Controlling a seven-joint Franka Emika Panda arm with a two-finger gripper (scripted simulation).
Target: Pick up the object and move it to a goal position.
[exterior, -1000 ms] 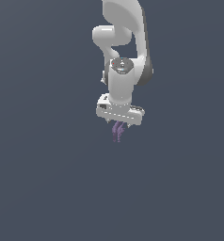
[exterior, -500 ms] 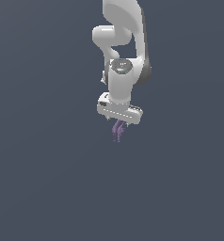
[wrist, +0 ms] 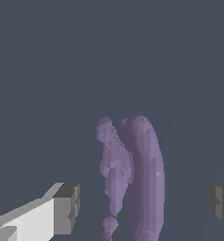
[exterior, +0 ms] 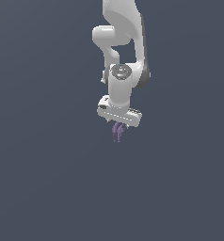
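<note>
The object (exterior: 117, 132) is a tiny purple, slender item with thin strands, just beneath the white hand in the exterior view. In the wrist view the object (wrist: 141, 179) shows as two upright purple strands between the fingers. My gripper (exterior: 117, 128) is directly over it. In the wrist view the gripper (wrist: 144, 203) is open: one grey finger pad (wrist: 67, 208) and the other (wrist: 221, 200) stand well apart on either side of the object, with a gap to it on both sides.
Only a plain dark grey-blue surface (exterior: 48, 188) surrounds the arm (exterior: 121, 52) and the object. No other objects, containers or edges are in view.
Almost nothing differs. The hand stays over the purple object, with at most a very slight shift of the arm.
</note>
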